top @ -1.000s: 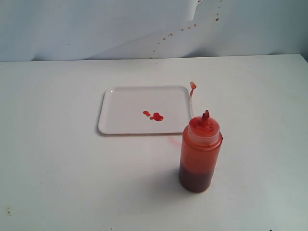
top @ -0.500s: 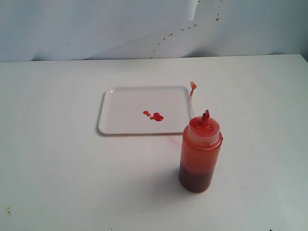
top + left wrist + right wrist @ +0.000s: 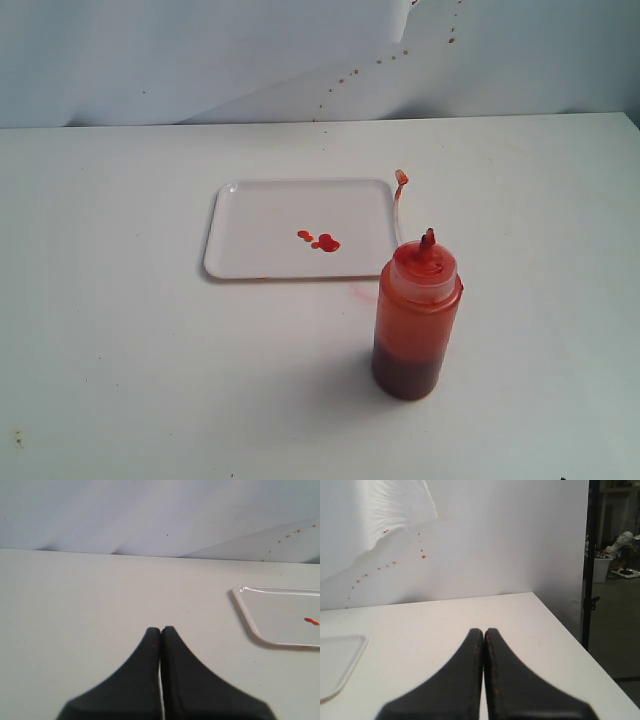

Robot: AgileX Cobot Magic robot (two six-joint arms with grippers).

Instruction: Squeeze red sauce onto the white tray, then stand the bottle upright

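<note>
The bottle stands upright on the table, just in front of the white tray's near right corner, with darker red sauce settled at its base and its cap strap arching up behind it. A few small blobs of red sauce lie near the tray's middle. Neither arm shows in the exterior view. My left gripper is shut with nothing in it, and the tray's corner lies off to one side. My right gripper is also shut on nothing, with the tray edge nearby.
A faint pinkish smear stains the table between tray and bottle. The white backdrop carries small red splatters. In the right wrist view the table's side edge drops off to a dark floor and a black post.
</note>
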